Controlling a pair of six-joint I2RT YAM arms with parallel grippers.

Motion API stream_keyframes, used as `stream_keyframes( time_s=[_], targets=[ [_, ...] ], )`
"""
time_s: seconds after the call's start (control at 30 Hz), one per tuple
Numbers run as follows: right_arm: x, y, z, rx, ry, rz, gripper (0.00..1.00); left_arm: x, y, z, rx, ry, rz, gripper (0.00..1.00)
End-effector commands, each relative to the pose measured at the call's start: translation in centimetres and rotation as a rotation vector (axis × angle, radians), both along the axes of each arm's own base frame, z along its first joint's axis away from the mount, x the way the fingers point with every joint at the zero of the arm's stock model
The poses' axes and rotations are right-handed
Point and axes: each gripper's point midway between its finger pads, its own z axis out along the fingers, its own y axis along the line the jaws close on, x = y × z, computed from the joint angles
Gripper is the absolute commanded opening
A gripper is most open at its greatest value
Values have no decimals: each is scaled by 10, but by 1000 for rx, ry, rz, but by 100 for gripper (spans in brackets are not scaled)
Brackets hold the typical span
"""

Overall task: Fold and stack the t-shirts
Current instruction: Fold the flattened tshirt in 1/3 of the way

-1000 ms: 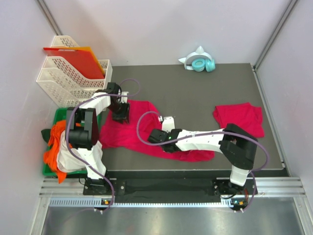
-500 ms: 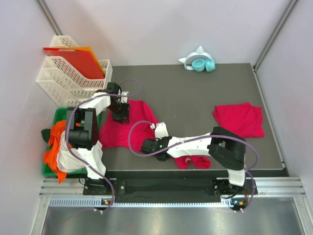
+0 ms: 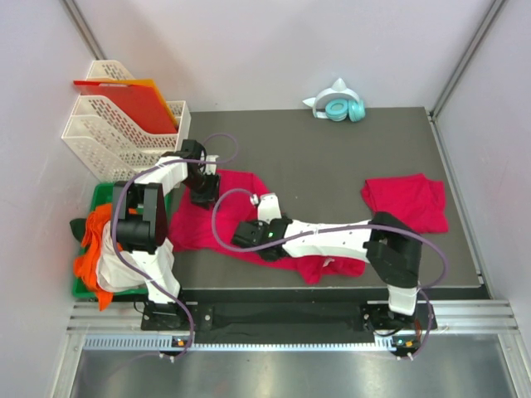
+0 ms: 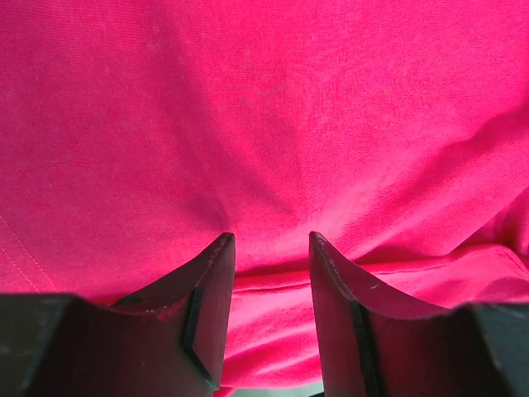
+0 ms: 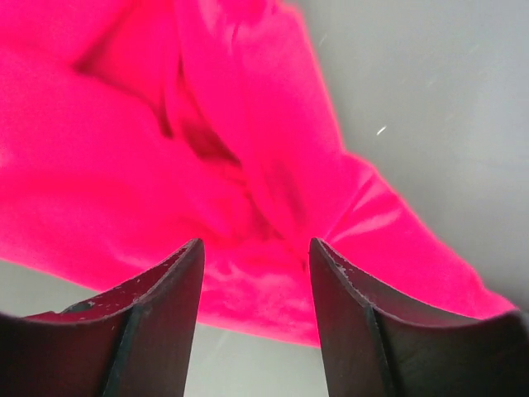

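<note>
Your right tool (image 5: 256, 242), jaws apart and empty, hovers over the rumpled t-shirt (image 3: 191, 228) lying just beside the white rack (image 3: 108, 137), so take the bunched hem and draw it flat away from the rack while your left tool (image 4: 270, 235), half-open, pins the cloth.

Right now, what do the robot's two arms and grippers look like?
The left arm and right arm are white with black joint housings, and a lavender cable loops along each. The left gripper and right gripper have dark, flat, tapering fingers with scuffed edges.
</note>
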Motion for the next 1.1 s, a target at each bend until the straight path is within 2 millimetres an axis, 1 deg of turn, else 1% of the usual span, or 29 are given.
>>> stream_keyframes(
  time_s=[0.0, 0.03, 0.07, 0.1, 0.13, 0.17, 0.2, 0.23, 0.33, 0.4, 0.47, 0.53, 0.7, 0.93, 0.97, 1.0, 1.07],
  targets=[
    [30, -7, 56, 110, -87, -73, 54, 1, -3, 6, -22, -17, 3, 46],
    [37, -15, 54, 110, -88, -101, 54, 1, -3, 7, -22, -17, 3, 46],
    [42, -18, 56, 134, -86, -121, 54, 1, -3, 7, -22, -17, 3, 46],
    [44, -24, 52, 133, -79, -134, 53, 1, -3, 7, -22, -18, 3, 46],
    [53, -32, 49, 141, -69, -162, 53, 0, -3, 7, -22, -16, 4, 46],
    [58, -36, 51, 162, -69, -178, 52, 0, -3, 8, -22, -18, 4, 46],
    [61, -43, 45, 151, -60, -188, 52, -1, -2, 8, -21, -18, 5, 46],
    [70, -52, 44, 153, -56, -218, 51, -1, -3, 8, -22, -20, 3, 46],
    [81, -66, 32, 149, -30, -243, 49, -2, -2, 8, -20, -18, 3, 46],
    [89, -66, 27, 146, -26, -233, 48, -3, -2, 9, -20, -20, 3, 46],
    [89, -62, 20, 128, -4, -211, 48, -2, -2, 10, -19, -23, 2, 46],
    [90, -59, 16, 125, 7, -205, 47, -3, -2, 10, -19, -23, 2, 46],
    [84, -49, 6, 159, 49, -175, 45, -4, -1, 10, -15, -23, 0, 46],
    [73, -34, -2, 193, 85, -117, 47, -2, -3, 10, -26, -21, 0, 46],
    [73, -30, -2, 212, 84, -107, 47, -2, -3, 9, -25, -19, 3, 46],
    [73, -27, -4, 223, 92, -98, 47, -2, -3, 9, -26, -17, 3, 46],
    [69, -15, -11, 248, 134, -54, 46, -2, -3, 8, -23, -16, 4, 46]
  ],
)
